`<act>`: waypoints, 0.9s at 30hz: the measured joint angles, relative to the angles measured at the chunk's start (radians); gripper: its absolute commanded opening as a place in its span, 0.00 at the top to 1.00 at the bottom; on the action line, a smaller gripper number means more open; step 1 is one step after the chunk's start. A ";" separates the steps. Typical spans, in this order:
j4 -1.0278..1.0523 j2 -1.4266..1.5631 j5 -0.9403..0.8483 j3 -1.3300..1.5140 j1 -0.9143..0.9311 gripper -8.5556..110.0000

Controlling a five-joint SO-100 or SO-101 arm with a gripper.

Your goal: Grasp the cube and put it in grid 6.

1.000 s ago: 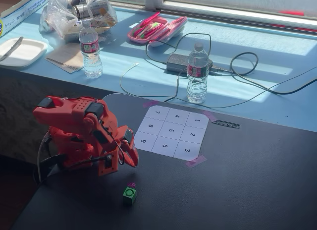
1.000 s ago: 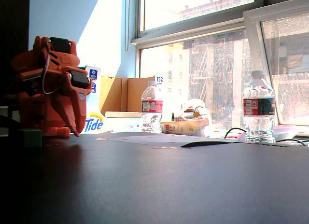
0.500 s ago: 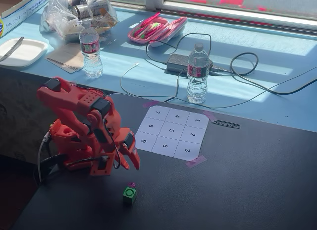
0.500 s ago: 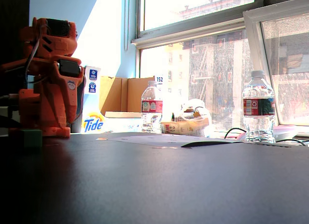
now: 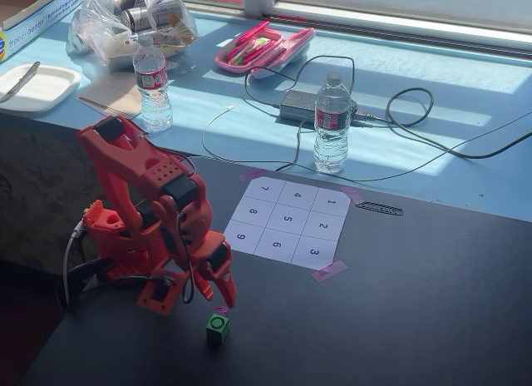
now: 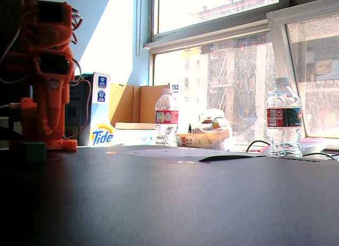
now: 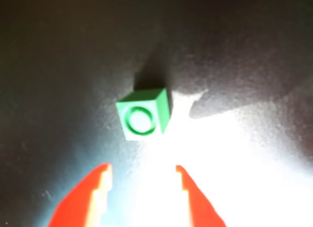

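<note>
Orange plastic claw [image 7: 142, 180] hung open and empty, small green cube [image 7: 143, 120] at its 12 o'clock on dark tabletop [image 7: 58, 65], apart from the fingertips.

Scene viewed from high oblique angle in a fixed view, arm [image 5: 154, 228] at near left. Tabletop skimmed at surface level in a fixed view, windows faced. Cube [image 7: 143, 114] looked down on closely in wrist view; cube [image 5: 217, 327] shared.
</note>
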 measured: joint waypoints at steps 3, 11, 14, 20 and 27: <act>0.000 -0.060 -0.002 -0.040 0.020 0.67; 0.000 -0.179 -0.018 -0.103 0.037 0.64; 0.000 -0.210 -0.026 -0.107 0.041 0.64; -0.012 -0.261 -0.031 -0.107 0.043 0.64; -0.046 -0.314 -0.034 -0.109 0.046 0.66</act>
